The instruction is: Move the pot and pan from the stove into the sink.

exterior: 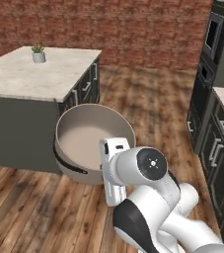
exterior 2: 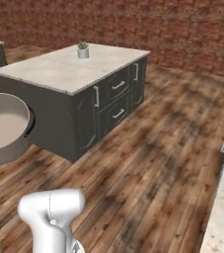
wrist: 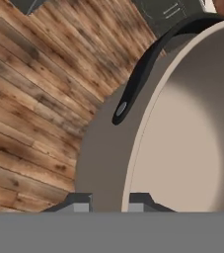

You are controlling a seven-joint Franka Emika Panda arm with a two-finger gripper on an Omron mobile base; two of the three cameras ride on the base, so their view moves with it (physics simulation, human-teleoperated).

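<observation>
We see the gripper (wrist: 108,201) clamped on the pot (exterior: 91,138) rim, seemingly clear of the floor (exterior: 39,212).

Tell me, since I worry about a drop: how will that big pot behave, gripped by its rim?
The pot looks rigid, so no flexing. The end effector pinches only one edge of its wall, so the wide body may sag or swing. Its matte side looks smooth and could slip.
</observation>
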